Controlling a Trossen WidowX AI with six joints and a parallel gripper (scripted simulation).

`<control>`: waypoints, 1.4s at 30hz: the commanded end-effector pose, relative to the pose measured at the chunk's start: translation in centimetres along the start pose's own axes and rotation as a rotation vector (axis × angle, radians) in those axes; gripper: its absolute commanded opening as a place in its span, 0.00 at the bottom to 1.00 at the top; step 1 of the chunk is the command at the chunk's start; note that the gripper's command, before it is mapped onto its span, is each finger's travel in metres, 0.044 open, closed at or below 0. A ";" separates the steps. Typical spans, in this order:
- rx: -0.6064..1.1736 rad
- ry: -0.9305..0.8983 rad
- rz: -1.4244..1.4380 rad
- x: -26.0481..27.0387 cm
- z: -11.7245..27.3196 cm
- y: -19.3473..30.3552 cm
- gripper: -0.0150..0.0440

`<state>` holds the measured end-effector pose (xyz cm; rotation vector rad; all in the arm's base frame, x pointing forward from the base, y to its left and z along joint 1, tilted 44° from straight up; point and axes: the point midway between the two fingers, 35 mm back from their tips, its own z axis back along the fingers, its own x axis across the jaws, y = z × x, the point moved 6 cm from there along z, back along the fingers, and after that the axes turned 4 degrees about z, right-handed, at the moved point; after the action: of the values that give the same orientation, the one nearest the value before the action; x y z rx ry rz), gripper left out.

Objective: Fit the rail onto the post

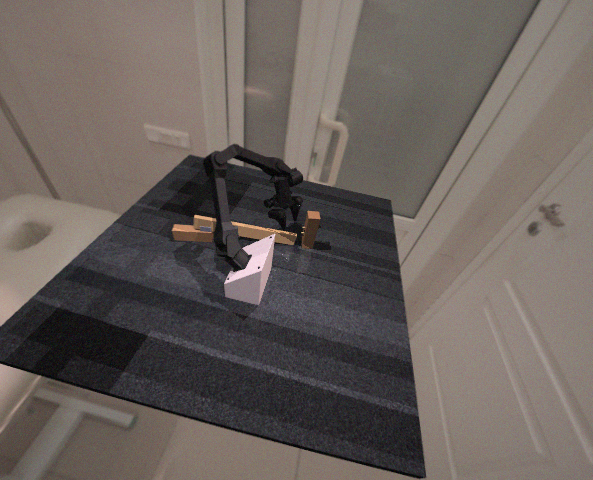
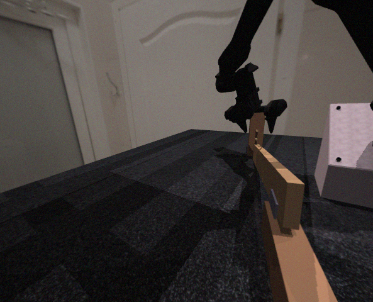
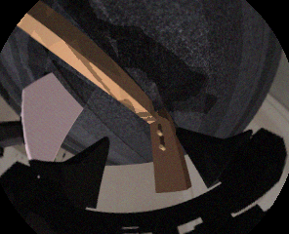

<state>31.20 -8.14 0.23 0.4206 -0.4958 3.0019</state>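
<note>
Wooden long bed rail (image 2: 278, 177) lies unlifted below my spread, empty gripper (image 2: 257, 124) above the short wooden post (image 2: 256, 128); next I must descend and grasp its low end.

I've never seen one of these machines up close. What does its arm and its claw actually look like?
The arm is matte black all over: slim straight links joined by chunkier rounded joints, rising from a pale angular base block. No loose cables, labels or markings show. The gripper is black too, a blocky head with two short tapering fingers that narrow to points.
</note>
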 end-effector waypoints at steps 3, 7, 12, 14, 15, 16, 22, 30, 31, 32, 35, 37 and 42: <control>-0.371 0.263 0.575 3.7 -1.3 -0.6 1.00; -0.371 0.263 0.575 3.7 -1.3 -0.6 1.00; -0.371 0.262 0.575 3.8 -1.3 -0.6 1.00; -0.371 0.262 0.575 3.8 -1.3 -0.6 1.00; -0.371 0.262 0.575 3.8 -1.3 -0.6 1.00; -0.371 0.263 0.575 3.8 -1.3 -0.6 1.00; -0.371 0.263 0.575 3.5 -2.1 -0.9 1.00; -0.370 0.263 0.575 3.3 -3.3 -1.5 1.00; -0.370 0.263 0.575 3.3 -3.4 -1.5 1.00; -0.370 0.263 0.575 3.2 -3.6 -1.6 1.00; -0.371 0.263 0.575 3.1 -4.0 -1.8 1.00; -0.371 0.263 0.575 3.1 -4.3 -1.9 1.00; -0.371 0.263 0.575 3.0 -5.0 -2.3 1.00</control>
<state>27.40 -4.70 -2.42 -0.1860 -1.2983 3.2904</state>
